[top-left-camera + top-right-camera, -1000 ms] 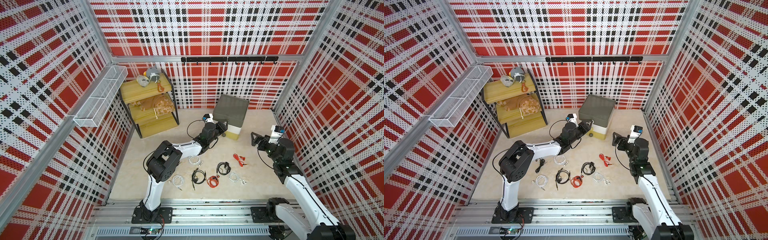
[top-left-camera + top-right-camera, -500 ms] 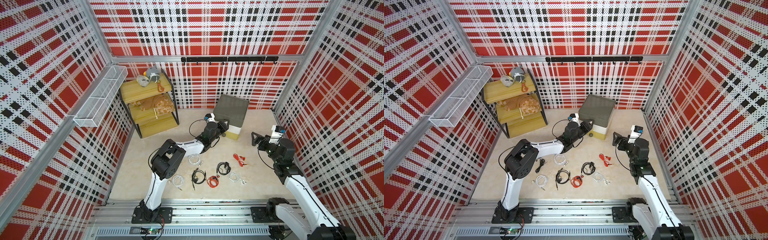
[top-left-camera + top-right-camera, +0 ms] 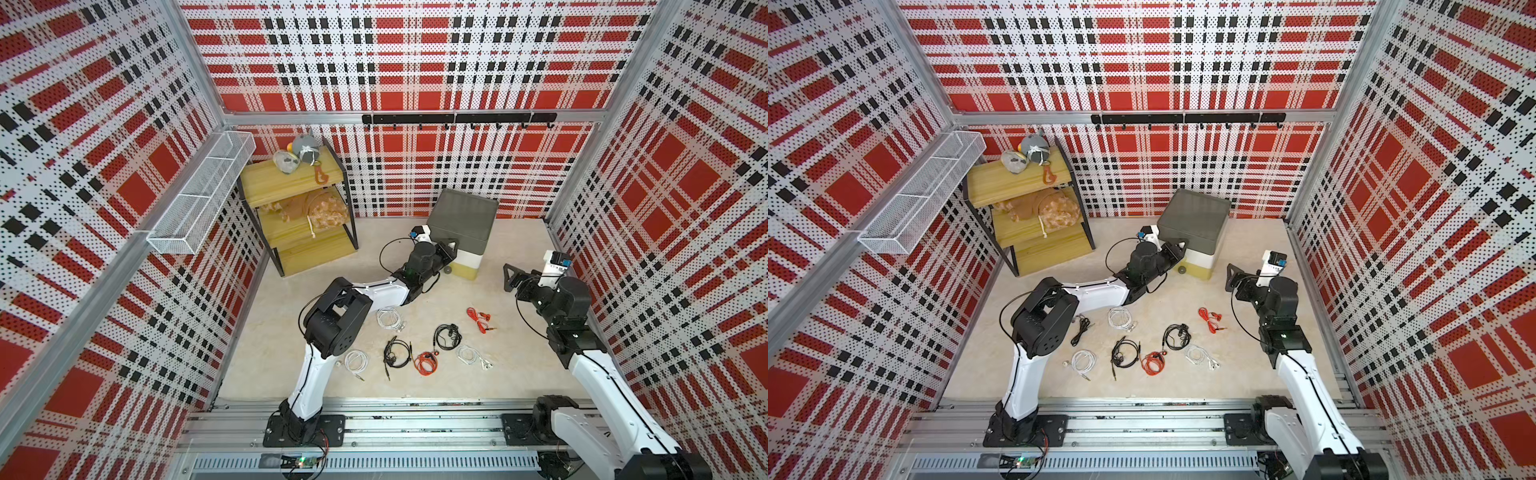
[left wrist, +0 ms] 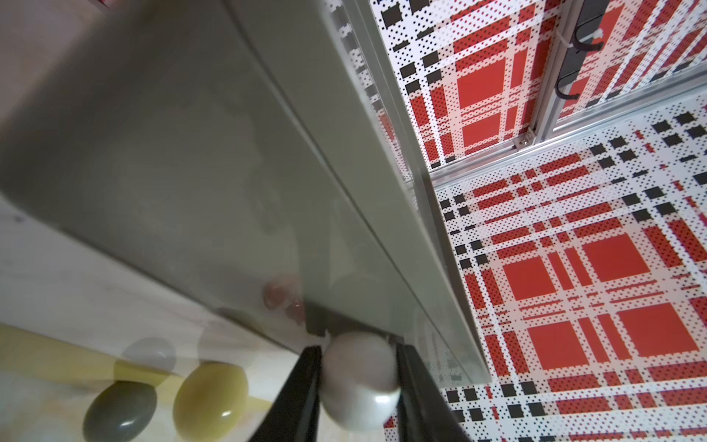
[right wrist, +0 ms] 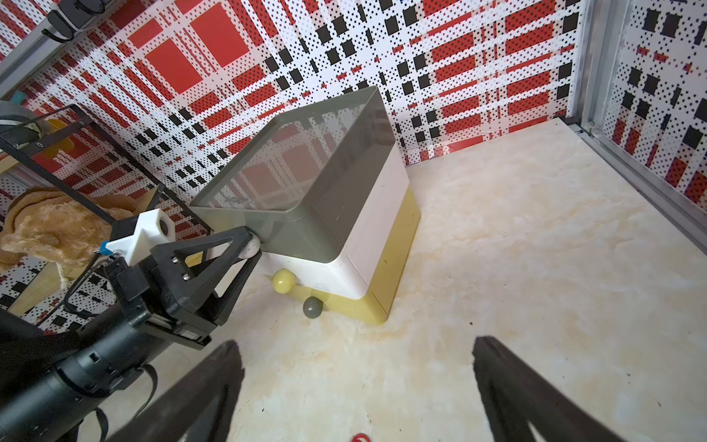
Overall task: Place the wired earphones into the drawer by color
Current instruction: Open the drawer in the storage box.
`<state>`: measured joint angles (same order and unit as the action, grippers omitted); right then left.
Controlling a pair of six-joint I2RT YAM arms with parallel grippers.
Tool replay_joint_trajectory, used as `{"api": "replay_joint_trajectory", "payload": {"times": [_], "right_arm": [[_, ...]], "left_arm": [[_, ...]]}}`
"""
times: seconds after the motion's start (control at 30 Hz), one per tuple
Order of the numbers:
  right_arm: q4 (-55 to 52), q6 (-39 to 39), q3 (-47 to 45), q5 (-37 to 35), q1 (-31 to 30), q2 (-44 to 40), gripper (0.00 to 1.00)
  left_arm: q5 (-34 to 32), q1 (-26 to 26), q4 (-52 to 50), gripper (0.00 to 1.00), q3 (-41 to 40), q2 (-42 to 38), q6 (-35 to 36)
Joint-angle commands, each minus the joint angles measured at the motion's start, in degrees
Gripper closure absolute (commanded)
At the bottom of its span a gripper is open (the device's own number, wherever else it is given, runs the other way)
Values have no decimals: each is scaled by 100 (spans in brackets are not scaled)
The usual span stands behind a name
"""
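Your left pincer (image 4: pixel 357 350) has moved in, gripping the round white knob (image 4: pixel 359 382) of the small plastic drawer box (image 3: pixel 461 224). Your right pincer (image 5: pixel 355 342) is spread wide. Coiled wired earphones (image 3: pixel 444 336) lie on the desk (image 3: pixel 519 365).

**Glossy plastic on a matt desk**

The boxy three-drawer cabinet (image 5: pixel 344 214) is smooth plastic. Its dark grey top is glossy enough to mirror the plaid wall (image 5: pixel 459 57), and its white ball knob (image 4: pixel 359 379) shines too. The cream desk (image 5: pixel 535 248) looks like matt, veined stone. The yellow shelf rack (image 3: pixel 291 183) shows wood grain in a black metal frame. The white basket (image 3: pixel 203 195) is wire mesh.
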<state>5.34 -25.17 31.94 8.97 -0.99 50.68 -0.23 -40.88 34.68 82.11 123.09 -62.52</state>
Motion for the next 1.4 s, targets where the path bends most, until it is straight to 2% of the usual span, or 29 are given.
{"api": "replay_joint_trajectory", "payload": {"times": [0.0, 0.27, 1.37], "right_arm": [[-58, -12, -81, -53, 20, -111, 0], [-51, -9, -83, -53, 18, -108, 0], [-50, 51, -26, 122, 19, 152, 0]], "left_arm": [[17, 45, 12, 70, 56, 19, 116], [-22, 113, 5, 75, -325, -355, 284], [403, 662, 48, 79, -2065, -1819, 775]]}}
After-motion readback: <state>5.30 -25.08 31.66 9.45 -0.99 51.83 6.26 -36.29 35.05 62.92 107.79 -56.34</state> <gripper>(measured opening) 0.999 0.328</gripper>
